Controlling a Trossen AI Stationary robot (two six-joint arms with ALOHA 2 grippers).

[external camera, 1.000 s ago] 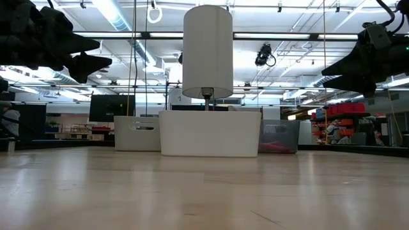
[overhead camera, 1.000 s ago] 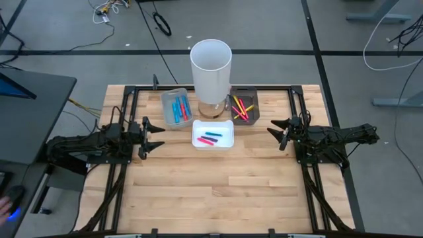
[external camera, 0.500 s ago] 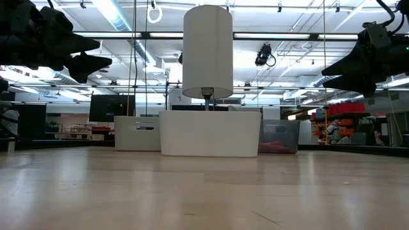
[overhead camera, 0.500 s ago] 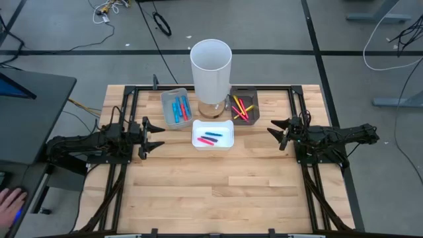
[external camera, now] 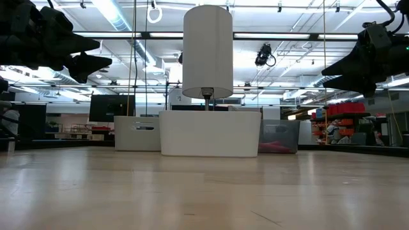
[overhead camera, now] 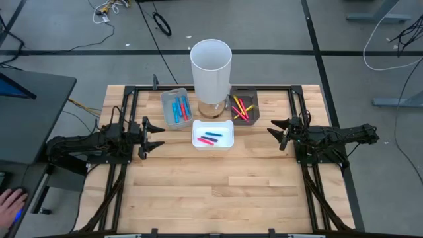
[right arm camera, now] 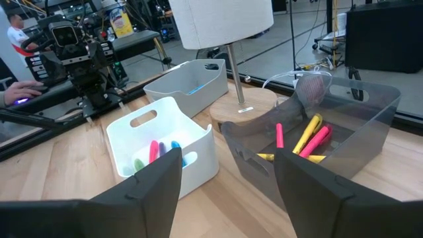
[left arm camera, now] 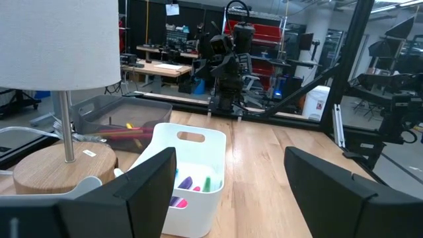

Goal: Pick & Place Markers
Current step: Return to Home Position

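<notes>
The markers lie in three small trays at the table's far middle. Blue and red ones are in the light grey tray (overhead camera: 176,108). Blue and pink ones (overhead camera: 210,137) are in the white tray (overhead camera: 227,142). Yellow and red ones (right arm camera: 305,137) are in the dark tray (overhead camera: 254,106). My left gripper (overhead camera: 158,137) hovers open, level, left of the white tray (left arm camera: 198,142). My right gripper (overhead camera: 271,127) hovers open to the right of the trays, with nothing between its fingers.
A tall white cylinder (overhead camera: 211,66) on a round wooden base (left arm camera: 46,168) stands between the grey and dark trays. A black frame (overhead camera: 132,92) runs along the table's edges. Bare wood lies near the front. A person's hand (overhead camera: 8,201) shows off the table's left.
</notes>
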